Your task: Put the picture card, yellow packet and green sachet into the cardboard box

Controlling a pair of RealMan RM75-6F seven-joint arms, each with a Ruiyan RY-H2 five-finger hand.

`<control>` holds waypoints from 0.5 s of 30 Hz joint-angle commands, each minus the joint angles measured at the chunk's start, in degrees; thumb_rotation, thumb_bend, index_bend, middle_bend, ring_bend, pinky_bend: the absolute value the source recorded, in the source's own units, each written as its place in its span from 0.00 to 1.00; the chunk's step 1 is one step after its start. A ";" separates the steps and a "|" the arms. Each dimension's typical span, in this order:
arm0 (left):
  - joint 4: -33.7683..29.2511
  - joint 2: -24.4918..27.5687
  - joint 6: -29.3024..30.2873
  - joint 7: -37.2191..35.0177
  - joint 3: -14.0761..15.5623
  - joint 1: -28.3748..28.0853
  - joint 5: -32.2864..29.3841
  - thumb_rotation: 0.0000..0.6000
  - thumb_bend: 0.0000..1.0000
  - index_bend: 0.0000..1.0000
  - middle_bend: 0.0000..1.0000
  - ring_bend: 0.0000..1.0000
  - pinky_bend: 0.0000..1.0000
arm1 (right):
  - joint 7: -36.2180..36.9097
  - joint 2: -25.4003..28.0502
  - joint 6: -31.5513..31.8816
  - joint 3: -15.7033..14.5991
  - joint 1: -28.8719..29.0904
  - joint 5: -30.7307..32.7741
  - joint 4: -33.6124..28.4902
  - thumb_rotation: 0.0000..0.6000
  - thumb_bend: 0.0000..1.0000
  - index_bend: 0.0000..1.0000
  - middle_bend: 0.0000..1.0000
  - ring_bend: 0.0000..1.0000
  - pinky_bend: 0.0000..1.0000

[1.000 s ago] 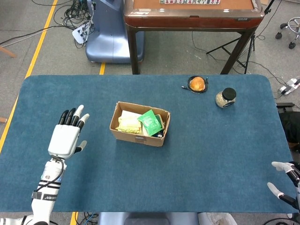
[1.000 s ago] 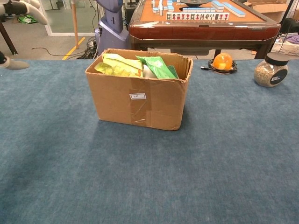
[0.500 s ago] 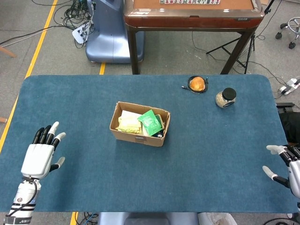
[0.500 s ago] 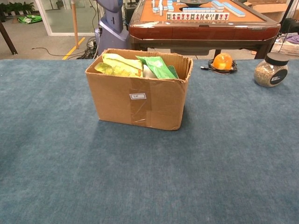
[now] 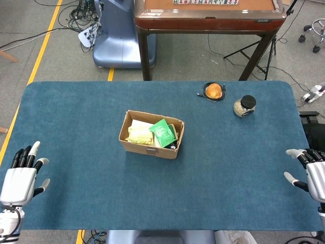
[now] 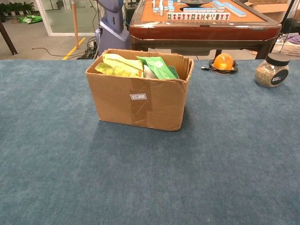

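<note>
Cardboard box [image 5: 151,136] sits mid-table; left hand [image 5: 19,178] and right hand [image 5: 312,175], fingers spread, flank the edges.

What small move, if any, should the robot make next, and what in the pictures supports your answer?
Probably none beyond resting both arms. The yellow packet and green sachet already sit in the cardboard box, and no card lies on the blue table; the picture card itself cannot be made out. The left hand and right hand are empty, at the table's edges.
</note>
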 commanded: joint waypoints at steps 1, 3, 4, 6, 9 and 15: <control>2.56 -0.97 2.66 -0.16 -0.61 2.06 1.99 1.00 0.19 0.38 0.00 0.00 0.05 | -0.87 -0.25 -2.11 0.59 0.88 2.48 0.26 1.00 0.06 0.39 0.45 0.36 0.42; 3.46 -1.01 3.57 -0.89 -1.08 2.93 2.44 1.00 0.19 0.38 0.00 0.00 0.05 | -1.23 -0.31 -3.25 0.77 1.21 3.82 0.25 1.00 0.06 0.39 0.46 0.36 0.42; 3.92 -0.81 3.78 -2.00 -1.26 3.48 2.56 1.00 0.19 0.38 0.00 0.00 0.05 | -1.25 -0.31 -4.13 0.83 1.45 4.71 0.19 1.00 0.06 0.39 0.46 0.36 0.42; 4.35 -0.40 3.54 -3.98 -1.49 4.19 2.25 1.00 0.19 0.39 0.00 0.00 0.05 | -1.28 -0.26 -5.32 0.83 1.79 5.75 0.12 1.00 0.06 0.39 0.46 0.36 0.42; 4.70 0.80 1.61 -5.96 -1.45 4.35 2.52 1.00 0.19 0.39 0.01 0.00 0.05 | -1.44 -0.24 -6.32 0.78 2.20 6.49 -0.05 1.00 0.06 0.39 0.46 0.36 0.42; 5.71 1.65 -3.25 -6.12 -1.56 3.84 1.99 1.00 0.19 0.39 0.06 0.00 0.05 | -1.82 -0.26 -6.66 0.39 2.20 7.15 -0.49 1.00 0.06 0.39 0.46 0.36 0.42</control>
